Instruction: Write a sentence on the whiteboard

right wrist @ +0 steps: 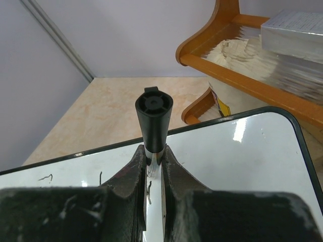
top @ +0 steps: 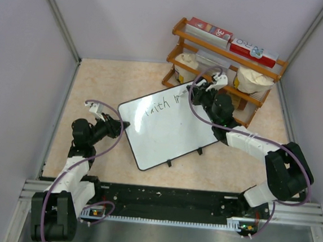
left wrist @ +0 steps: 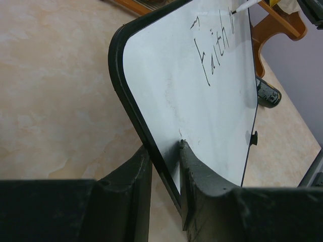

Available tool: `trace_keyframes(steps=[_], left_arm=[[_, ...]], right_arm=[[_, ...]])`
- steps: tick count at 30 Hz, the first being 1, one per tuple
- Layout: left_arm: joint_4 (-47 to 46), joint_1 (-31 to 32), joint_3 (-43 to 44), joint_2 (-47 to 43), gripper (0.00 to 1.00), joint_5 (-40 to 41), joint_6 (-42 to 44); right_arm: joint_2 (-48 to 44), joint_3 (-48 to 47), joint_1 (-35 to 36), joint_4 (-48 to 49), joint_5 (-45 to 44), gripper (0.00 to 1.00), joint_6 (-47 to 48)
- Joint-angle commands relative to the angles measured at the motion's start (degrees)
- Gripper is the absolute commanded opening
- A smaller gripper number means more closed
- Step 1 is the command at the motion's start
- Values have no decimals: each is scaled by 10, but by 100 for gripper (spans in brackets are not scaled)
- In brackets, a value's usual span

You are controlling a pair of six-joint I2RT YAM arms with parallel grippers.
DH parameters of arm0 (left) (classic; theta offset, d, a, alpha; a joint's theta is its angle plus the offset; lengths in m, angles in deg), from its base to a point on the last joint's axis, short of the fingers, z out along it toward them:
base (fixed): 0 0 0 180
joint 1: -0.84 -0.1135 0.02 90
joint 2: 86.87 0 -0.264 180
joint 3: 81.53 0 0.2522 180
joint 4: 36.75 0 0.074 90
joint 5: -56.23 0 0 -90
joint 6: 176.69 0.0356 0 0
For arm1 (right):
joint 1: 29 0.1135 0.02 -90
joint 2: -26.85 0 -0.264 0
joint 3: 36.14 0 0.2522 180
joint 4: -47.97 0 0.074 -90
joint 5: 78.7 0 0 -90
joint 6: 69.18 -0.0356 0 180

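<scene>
Sentence (left wrist: 212,55) part-written ("Faith" + stub). Whiteboard (top: 165,138) rim pinched by left gripper (left wrist: 164,151), marker (right wrist: 154,111) clamped in right gripper (right wrist: 153,154). Nxt: letters added rightward, light contact.

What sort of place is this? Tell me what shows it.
Probably a robot test cell: plain grey walls box in the table, two arms are bolted to a rail, and a wooden shelf holds boxes.

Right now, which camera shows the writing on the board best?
The left wrist view: the writing is large and sharp, reading "Faith" plus a couple more strokes. The top view shows the writing small, the right arm at its end. The right wrist view catches only a few strokes.
</scene>
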Motion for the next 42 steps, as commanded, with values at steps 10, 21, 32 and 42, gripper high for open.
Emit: trace_keyframes(steps=[10,21,32,42], left_arm=[[-14,-1,-8,2,0,24,51],[-16,0,-8,3,0,24,51],[-18,0,-9,4,0,24,51],[-20,0,-9,7,0,22,50]], right_arm=[[-25,50,-17,0,-8,0,-12],[-53,69,-17,6,-5,0,-16],[-145,84,-17,17,-1,0,-33],[-173,85,-17,-7,7,0,-10]])
